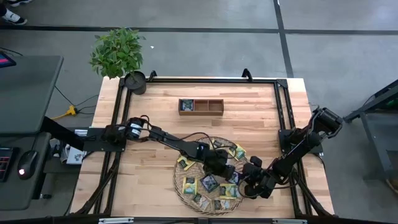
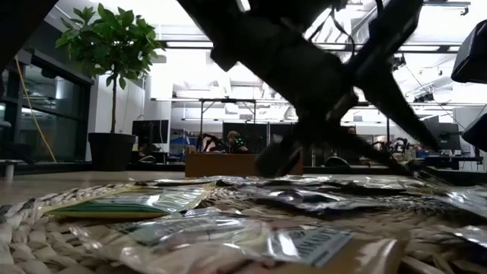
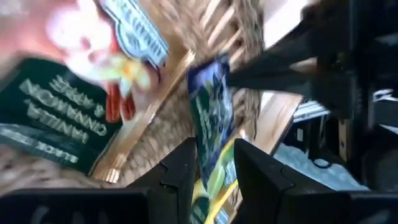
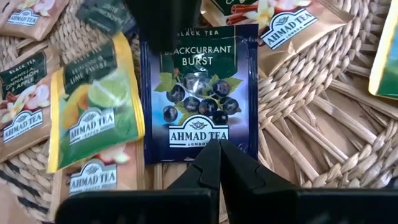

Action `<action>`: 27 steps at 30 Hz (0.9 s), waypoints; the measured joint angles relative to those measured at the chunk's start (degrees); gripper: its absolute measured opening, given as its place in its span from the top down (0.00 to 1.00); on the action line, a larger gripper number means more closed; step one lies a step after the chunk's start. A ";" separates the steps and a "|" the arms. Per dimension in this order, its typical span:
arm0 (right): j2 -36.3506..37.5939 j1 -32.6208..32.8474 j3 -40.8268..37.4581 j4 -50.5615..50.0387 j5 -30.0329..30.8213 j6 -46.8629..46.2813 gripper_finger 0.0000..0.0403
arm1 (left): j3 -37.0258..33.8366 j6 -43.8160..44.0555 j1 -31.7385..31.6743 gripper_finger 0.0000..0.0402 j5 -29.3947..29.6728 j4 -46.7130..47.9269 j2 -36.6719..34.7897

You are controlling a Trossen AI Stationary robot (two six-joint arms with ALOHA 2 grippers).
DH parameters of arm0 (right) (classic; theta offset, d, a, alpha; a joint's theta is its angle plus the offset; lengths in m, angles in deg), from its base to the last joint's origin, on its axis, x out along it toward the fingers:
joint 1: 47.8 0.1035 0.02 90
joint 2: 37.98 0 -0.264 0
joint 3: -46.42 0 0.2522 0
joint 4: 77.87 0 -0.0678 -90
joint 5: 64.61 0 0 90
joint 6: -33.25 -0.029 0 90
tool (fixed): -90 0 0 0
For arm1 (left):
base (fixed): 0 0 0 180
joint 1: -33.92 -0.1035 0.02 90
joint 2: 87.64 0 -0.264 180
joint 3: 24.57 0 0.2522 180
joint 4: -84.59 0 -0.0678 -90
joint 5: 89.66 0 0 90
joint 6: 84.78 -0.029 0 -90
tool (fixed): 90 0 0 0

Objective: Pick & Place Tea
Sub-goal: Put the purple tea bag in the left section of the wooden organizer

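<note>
Blurred sachets [image 3: 56, 118] in left wrist view; wooden box [image 1: 200, 106] contents indiscernible

tea sachets [image 1: 209, 182] | blue, green, yellow | flat, scattered | woven tray [image 1: 180, 185]

Light wooden worktop [image 1: 149, 168] framed by black rails.
A round woven tray [image 1: 181, 184] sits near the front edge, a small wooden compartment box [image 1: 201, 106] lies toward the back, and a potted plant [image 1: 119, 56] stands at the back-left corner.

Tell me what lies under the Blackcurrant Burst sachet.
The Blackcurrant Burst sachet lies on the woven tray, its lower left corner overlapping a tan sachet. Anything under its middle is covered.
</note>
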 joint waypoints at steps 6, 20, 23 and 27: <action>0.00 -0.40 0.00 0.23 -0.03 0.13 1.00 | -0.17 0.12 -0.08 0.73 0.30 -0.19 0.44; 0.00 -0.37 0.00 0.27 0.06 0.06 1.00 | -0.24 0.12 -0.13 0.81 1.42 -1.29 0.46; 0.00 -0.37 0.00 0.27 0.04 0.00 1.00 | -0.24 0.05 -0.13 0.93 1.42 -1.29 0.47; 0.00 -0.37 0.00 0.30 -0.09 -0.04 1.00 | -0.24 -0.21 -0.13 0.98 1.42 -1.33 0.49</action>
